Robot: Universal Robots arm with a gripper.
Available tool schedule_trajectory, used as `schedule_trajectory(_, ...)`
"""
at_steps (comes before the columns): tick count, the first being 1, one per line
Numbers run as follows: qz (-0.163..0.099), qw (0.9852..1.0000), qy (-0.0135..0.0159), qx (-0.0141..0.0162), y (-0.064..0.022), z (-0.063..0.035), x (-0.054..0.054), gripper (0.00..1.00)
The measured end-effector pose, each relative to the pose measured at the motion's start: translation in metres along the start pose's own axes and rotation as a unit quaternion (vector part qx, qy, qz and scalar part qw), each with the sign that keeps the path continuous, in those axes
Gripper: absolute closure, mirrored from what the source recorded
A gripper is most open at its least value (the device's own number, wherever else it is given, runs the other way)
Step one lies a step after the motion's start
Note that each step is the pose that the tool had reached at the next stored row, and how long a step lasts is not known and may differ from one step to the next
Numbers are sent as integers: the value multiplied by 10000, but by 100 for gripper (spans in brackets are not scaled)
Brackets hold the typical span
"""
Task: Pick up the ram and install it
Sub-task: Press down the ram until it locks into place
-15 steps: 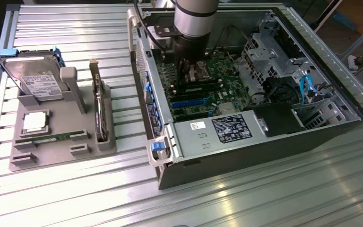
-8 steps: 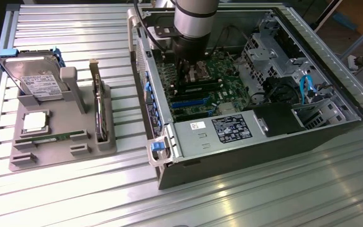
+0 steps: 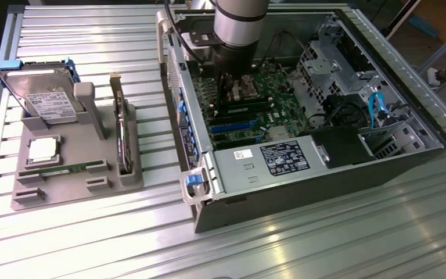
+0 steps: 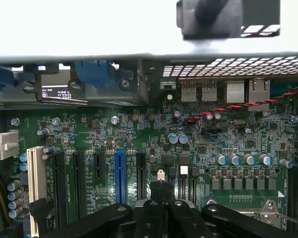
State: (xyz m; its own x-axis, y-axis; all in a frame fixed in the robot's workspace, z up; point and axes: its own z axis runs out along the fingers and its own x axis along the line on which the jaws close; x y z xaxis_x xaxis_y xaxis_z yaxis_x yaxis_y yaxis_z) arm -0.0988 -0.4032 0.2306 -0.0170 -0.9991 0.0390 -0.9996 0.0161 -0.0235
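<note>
Exterior view, left to right. Ribbed silver metal table (image 3: 301, 244) carries everything. At the exterior view's left sits a grey plastic parts holder (image 3: 76, 183). Standing upright in its back slot is a silver hard drive with a white label and blue side rails (image 3: 41, 93). Below that, a square silver CPU chip (image 3: 43, 149) lies flat in its pocket. The ram, a long narrow green circuit-board stick (image 3: 62, 170), lies flat in a slot near the holder's front edge, just below the CPU chip, untouched. On the holder's right side a dark expansion card with a metal bracket (image 3: 121, 136) stands on edge.

Further right, an open black and silver desktop computer case (image 3: 285, 197) lies on its side, green motherboard (image 3: 273, 110) exposed. The grey and black robot arm (image 3: 237, 29) reaches down into the case over the motherboard, well apart from the ram. A grey power supply with a black label (image 3: 281, 158) sits at the case's near side; blue cables (image 3: 376, 107) toward the exterior view's right.

Wrist view: black gripper (image 4: 161, 201) hangs over the motherboard (image 4: 89, 134) near the blue expansion slot (image 4: 120, 176), fingers pressed together, nothing pinched. A red and black twisted wire (image 4: 238, 105) crosses the board.
</note>
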Motion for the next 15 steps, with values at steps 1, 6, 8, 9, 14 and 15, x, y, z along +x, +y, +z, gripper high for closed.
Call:
schedule_trajectory(1, 0, 10000, -3, 2, -1, -7, -1, 89)
schedule_trajectory(6, 0, 10000, 5, -1, -2, -107, 5, 89)
schedule_trajectory(8, 0, 10000, 5, -1, -3, -145, 6, 89)
schedule_trajectory(9, 0, 10000, 6, -1, -3, -164, 7, 89)
schedule_trajectory(14, 0, 10000, 6, -1, -6, -245, 10, 89)
schedule_trajectory(15, 0, 10000, 6, -1, -6, -267, 11, 89)
